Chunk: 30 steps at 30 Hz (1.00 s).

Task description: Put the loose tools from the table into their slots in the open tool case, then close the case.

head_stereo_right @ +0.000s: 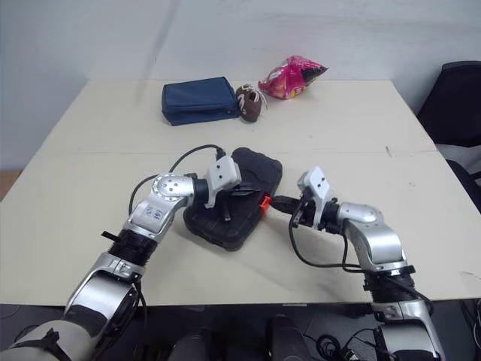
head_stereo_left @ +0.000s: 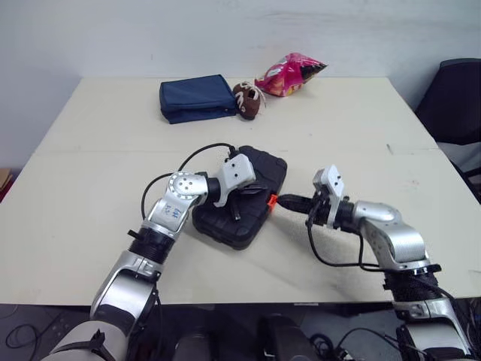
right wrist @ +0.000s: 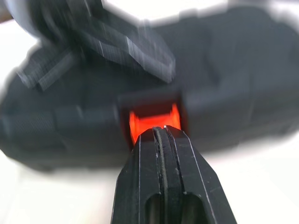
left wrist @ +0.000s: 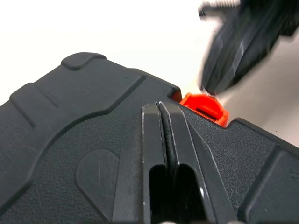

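The black tool case (head_stereo_left: 233, 218) lies closed on the table, its lid down, with an orange latch (head_stereo_left: 271, 201) on the side facing my right arm. My left gripper (head_stereo_left: 252, 191) is shut and presses flat on top of the lid (left wrist: 93, 140), its fingertips (left wrist: 161, 109) close to the latch (left wrist: 204, 107). My right gripper (head_stereo_left: 285, 201) is shut with nothing in it, and its fingertips (right wrist: 159, 133) are right at the orange latch (right wrist: 147, 119) from the side.
A navy pouch (head_stereo_left: 197, 98), a small brown football toy (head_stereo_left: 249, 101) and a pink snack bag (head_stereo_left: 291, 74) lie at the far side of the table. A dark chair (head_stereo_left: 455, 98) stands off the table's right edge.
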{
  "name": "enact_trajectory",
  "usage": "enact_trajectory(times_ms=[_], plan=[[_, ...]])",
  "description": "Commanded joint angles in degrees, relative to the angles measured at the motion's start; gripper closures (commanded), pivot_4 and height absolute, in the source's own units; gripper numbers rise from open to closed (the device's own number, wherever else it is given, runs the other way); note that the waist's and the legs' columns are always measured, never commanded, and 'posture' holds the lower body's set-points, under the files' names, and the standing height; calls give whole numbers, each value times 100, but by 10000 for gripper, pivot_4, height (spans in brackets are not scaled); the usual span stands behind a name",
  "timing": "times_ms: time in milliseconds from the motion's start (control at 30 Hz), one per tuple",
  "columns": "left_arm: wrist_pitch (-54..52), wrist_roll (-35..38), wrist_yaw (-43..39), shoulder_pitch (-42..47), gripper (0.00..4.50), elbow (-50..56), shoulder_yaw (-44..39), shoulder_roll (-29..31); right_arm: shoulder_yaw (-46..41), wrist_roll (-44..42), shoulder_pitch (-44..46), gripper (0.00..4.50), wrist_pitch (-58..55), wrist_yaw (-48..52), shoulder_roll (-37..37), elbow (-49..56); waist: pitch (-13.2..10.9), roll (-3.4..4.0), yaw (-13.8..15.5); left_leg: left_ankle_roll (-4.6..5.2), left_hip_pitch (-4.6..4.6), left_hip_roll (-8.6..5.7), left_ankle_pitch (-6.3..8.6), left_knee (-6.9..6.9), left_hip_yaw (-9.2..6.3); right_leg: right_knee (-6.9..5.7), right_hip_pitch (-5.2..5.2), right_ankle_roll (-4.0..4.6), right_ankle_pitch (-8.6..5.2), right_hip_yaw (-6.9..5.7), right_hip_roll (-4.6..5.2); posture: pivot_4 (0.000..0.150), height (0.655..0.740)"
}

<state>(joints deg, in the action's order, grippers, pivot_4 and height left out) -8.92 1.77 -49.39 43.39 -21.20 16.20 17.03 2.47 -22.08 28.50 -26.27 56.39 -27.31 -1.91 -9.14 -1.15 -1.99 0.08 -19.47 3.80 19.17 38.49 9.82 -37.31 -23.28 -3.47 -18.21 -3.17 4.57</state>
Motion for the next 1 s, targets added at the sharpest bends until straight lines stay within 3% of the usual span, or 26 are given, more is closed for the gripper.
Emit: enact_trajectory(times_ms=[33,133,267,333,367,467,567,633,667,800,1000], plan=[[-298,-266,-21,-461,44850,-502,267,36,95,44,131,45000,119,114,-90,143,12,-6,34,0,9,-4,-3,-23,1,12,4,0,0,0,1,1500,7400],[-353,-107,88,-544,44850,-141,-17,119,-89,85,107,45000,271,200,-398,174,14,-9,40,-7,12,-2,-6,-44,1,33,8,0,0,-3,-1,1500,7400],[-501,638,-72,-721,44850,706,-757,291,-539,-96,22,45000,369,380,-988,313,5,-7,-23,-3,0,-1,-3,-48,18,37,-9,0,0,10,1,1500,7400],[60,535,303,-734,44850,828,-1161,528,-739,-69,-45,45000,464,454,-1333,342,-8,-9,-35,-12,-3,4,-9,-52,20,35,-19,2,-1,10,-5,1500,7400],[278,523,225,-836,39937,985,-1441,937,-940,-16,-98,38564,595,613,-1703,366,-24,-8,-42,-16,-3,5,-13,-52,18,30,-22,4,-2,9,-7,1500,7400],[325,843,-121,-1211,28200,1182,-2151,1930,-1440,145,-137,26224,1233,867,-2470,133,-94,-1,-86,-27,-13,7,-22,-68,19,26,-41,13,0,11,-13,1500,7400],[263,961,-194,-1788,13810,984,-2785,2726,-1741,448,-287,9979,2838,1101,-2770,-614,-106,3,-99,-27,-30,7,-23,-77,21,42,-56,14,0,7,-11,1500,7400],[82,978,-259,-2165,4886,920,-3015,3078,-1795,358,-396,227,3214,1533,-2879,-1109,-107,1,-95,-24,-34,7,-21,-77,21,59,-52,13,-1,2,-11,1500,7400],[34,947,-149,-2354,297,930,-3154,3186,-1831,363,-409,0,3281,1556,-2913,-1394,-108,-1,-95,-18,-37,6,-18,-79,24,71,-51,10,0,2,-9,1500,7400],[717,890,0,-3077,297,707,-3686,3399,-1850,487,-244,0,4026,1503,-2840,-2447,-116,1,-58,5,-86,1,-7,-54,28,82,-81,-5,8,2,3,1500,7400],[800,1023,212,-3417,297,748,-3931,3310,-1591,689,-18,0,4926,1446,-2528,-3011,-121,-3,-18,-4,-99,2,-16,-48,37,50,-114,-3,7,13,0,1500,7400]])
